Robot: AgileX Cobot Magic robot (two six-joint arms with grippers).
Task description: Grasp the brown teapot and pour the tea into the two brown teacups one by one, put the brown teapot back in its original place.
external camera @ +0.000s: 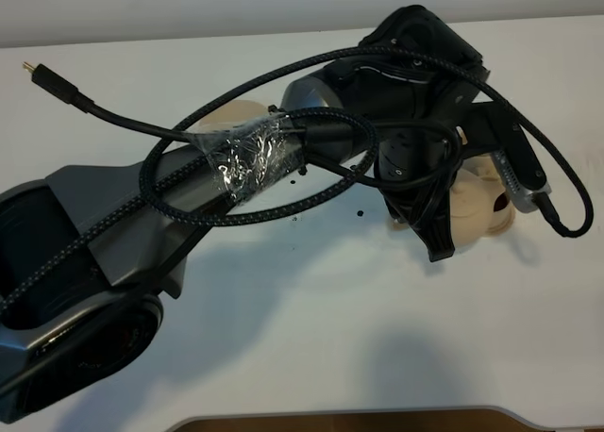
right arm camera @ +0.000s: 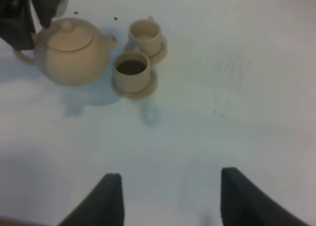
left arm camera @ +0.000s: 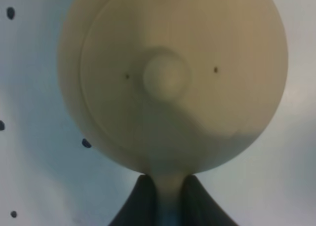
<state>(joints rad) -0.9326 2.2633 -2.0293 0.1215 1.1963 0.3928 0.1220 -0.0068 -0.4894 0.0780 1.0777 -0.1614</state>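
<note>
White tabletop [external camera: 330, 347] all round, dotted with a few dark specks [external camera: 361, 210].

From the high camera: left arm [external camera: 123, 224] stretched across to the right side, hung with cables [external camera: 113, 113]. Left gripper [external camera: 442, 236] pointing down just beside the teapot [external camera: 477, 206], which is mostly hidden behind the wrist. Cannot tell the grip from up here. Well apart from the teapot and half hidden behind the arm, a tan round shape [external camera: 231, 116] — possibly the teapot's own resting place, not certain.

From the left wrist: straight down onto the lid [left arm camera: 217, 102] and knob [left arm camera: 165, 78]. Fingers [left arm camera: 140, 204] pinched tight on the handle [left arm camera: 170, 186], no gap showing.

From the right wrist: right gripper [right arm camera: 168, 196] well apart from the crockery, jaws spread wide, holding nothing. Teapot upright, spout [right arm camera: 111, 39] turned toward two cups. Full cup [right arm camera: 131, 70] just beside the teapot's belly, dark tea [right arm camera: 131, 66] in it. Pale cup [right arm camera: 144, 36] just past the spout — too blurred to tell how full. Cannot tell whether the teapot is resting or lifted.

Judged as mid-task: both pours done, the teapot's return under way. Calls next for carrying the teapot left, away from the cups, then setting the teapot back in its place before letting go.
</note>
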